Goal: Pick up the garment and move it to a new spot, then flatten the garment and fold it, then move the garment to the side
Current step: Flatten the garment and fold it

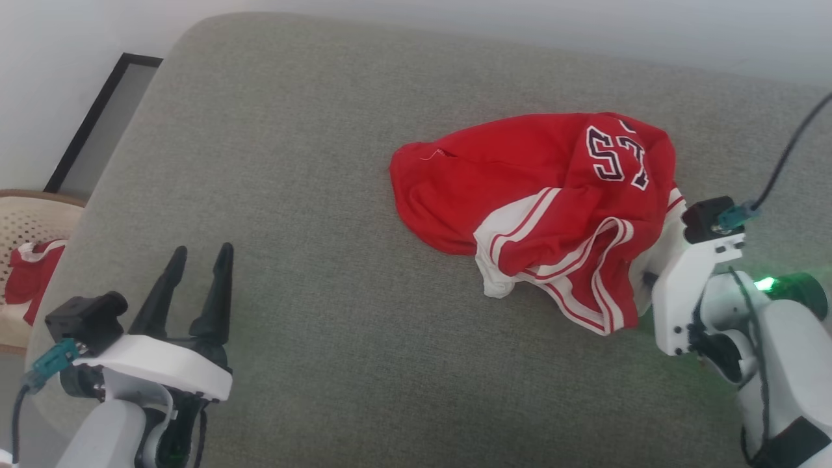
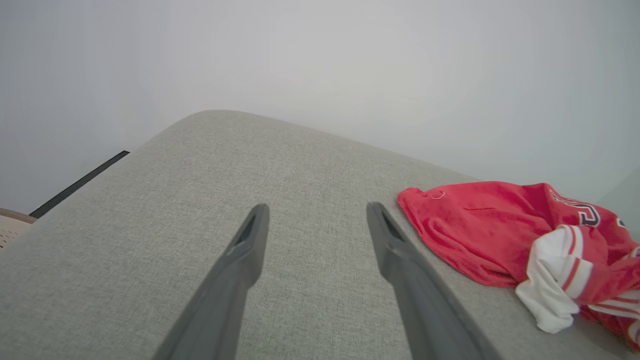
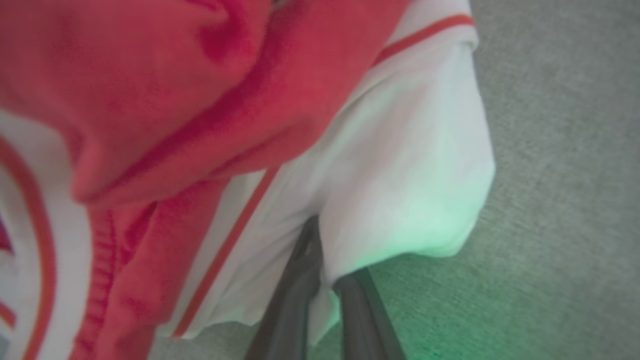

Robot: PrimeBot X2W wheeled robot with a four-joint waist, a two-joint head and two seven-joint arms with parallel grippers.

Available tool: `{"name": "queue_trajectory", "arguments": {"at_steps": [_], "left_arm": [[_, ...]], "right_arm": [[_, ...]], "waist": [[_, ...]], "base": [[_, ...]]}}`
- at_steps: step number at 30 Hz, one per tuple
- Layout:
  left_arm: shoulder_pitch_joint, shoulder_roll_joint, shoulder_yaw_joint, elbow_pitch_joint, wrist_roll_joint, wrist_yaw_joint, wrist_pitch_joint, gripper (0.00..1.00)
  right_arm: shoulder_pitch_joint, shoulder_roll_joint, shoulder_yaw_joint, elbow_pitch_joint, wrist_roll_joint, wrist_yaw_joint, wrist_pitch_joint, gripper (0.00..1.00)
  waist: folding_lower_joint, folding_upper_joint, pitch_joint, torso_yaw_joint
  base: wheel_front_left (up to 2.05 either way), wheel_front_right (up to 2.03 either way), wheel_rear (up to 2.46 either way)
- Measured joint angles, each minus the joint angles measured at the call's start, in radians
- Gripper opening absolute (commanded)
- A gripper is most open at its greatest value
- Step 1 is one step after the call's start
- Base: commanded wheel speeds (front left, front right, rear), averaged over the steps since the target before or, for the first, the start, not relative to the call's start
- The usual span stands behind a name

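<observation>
Jersey point(image 1: 539, 195) lies in a crumpled heap on the right half of the grey cushion point(image 1: 292, 195), number side partly up and turned, white striped side panels bunched toward my near right. Right tool point(image 3: 325, 270) is at the heap's near right edge: in the right wrist view its two fingers stand narrow, close together, with a fold of the white panel running down between them, so I read it as pinched on the cloth. In the head view those fingers are mostly hidden behind the tool's own white body. Most of the heap rests on the cushion; whether the gripped corner is already off the surface I cannot tell. Left tool point(image 1: 202, 250) hovers over bare cushion at the lower left, fingers spread wide, holding nothing, well apart from the jersey. A basket point(image 1: 26, 214) with some other red cloth sits beyond the cushion's left edge; not part of this run as far as I can judge. Progress, as judged: stage one only, at the grasp. The lift and the carry to a new spot are not shown as done. Nothing is flattened; the cloth is full of folds and the outline is unreadable. No fold made. Move to the side still to come. Most of the task remains.
</observation>
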Motion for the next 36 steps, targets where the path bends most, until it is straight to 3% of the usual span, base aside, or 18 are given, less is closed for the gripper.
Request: {"name": "queue_trajectory", "arguments": {"at_steps": [8,14,22,27,36], "left_arm": [[-0.003,0.009,0.032,0.025,-0.001,-0.008,-0.011,1.0],[0.01,0.032,0.057,0.017,-0.002,-0.01,-0.014,1.0],[0.013,0.044,0.064,-0.014,-0.001,-0.001,-0.014,1.0],[-0.002,0.045,0.056,-0.025,0.002,0.0,-0.007,1.0],[-0.056,0.042,0.029,-0.012,0.008,-0.008,0.007,1.0]], "right_arm": [[0.018,-0.002,-0.028,-0.094,0.027,0.0,0.058,0.0],[0.047,-0.068,-0.085,-0.234,0.046,0.0,0.122,0.0],[0.113,-0.178,-0.243,-0.339,0.067,0.0,0.183,0.0],[0.121,-0.198,-0.308,-0.302,0.068,0.0,0.172,0.0],[0.065,-0.186,-0.249,-0.078,0.104,0.0,0.05,0.0]], "waist": [[0.0,0.0,-0.015,-0.053],[0.0,-0.0001,-0.031,-0.115],[0.0,0.0,-0.03,-0.192],[0.0,0.0,0.002,-0.209],[0.0,0.0,0.052,-0.202]], "base": [[0.0,0.0,0.0],[0.0,0.0,0.0],[0.0,0.0,0.0],[0.0,0.0,0.0],[0.0,0.0,0.0]]}}
